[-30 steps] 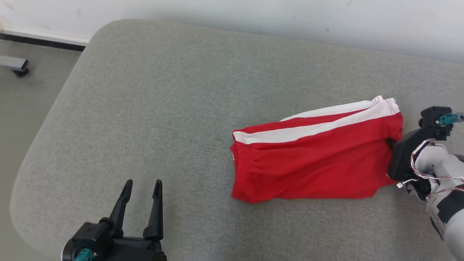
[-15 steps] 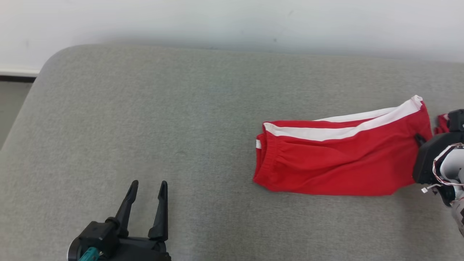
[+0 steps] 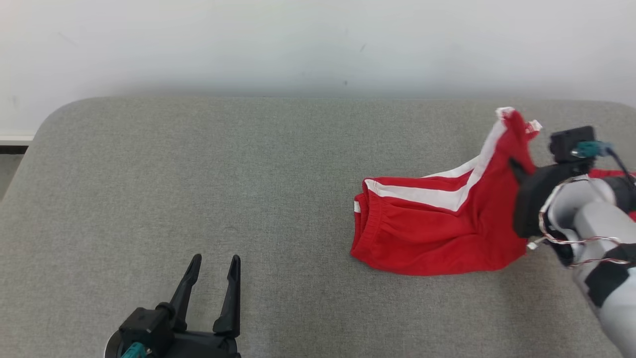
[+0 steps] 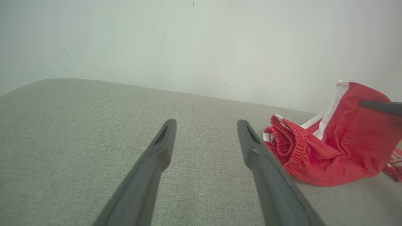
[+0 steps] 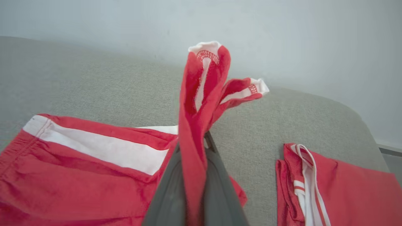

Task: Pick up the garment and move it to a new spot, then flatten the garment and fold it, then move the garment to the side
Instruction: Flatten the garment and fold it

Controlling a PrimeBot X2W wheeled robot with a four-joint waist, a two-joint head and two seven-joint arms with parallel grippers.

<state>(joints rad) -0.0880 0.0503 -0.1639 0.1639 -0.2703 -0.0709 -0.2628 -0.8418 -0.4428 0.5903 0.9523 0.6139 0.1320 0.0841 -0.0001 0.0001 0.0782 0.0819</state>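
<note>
The garment [image 3: 427, 233] is a pair of red shorts with a white side stripe, lying on the grey padded surface [image 3: 198, 174] right of centre. My right gripper [image 3: 514, 166] is shut on the leg-hem end and holds it up off the surface, while the waistband end rests down. In the right wrist view the hem [image 5: 204, 78] sticks up from between the closed fingers of my right gripper [image 5: 205, 139]. My left gripper [image 3: 214, 261] stands open near the front left, with nothing between its fingers; in its own view the garment [image 4: 329, 150] lies to the right of the left gripper [image 4: 205, 125].
A second folded red garment [image 5: 339, 188] with white trim lies on the surface just right of the held one [image 3: 611, 174]. A pale wall [image 3: 298, 44] runs close behind the surface. The surface's rounded left corner drops to floor [image 3: 5, 169].
The head camera has swung, shifting the whole picture. My right gripper has raised the garment's hem end off the surface; the cloth now slopes up to it. The left gripper stays open.
</note>
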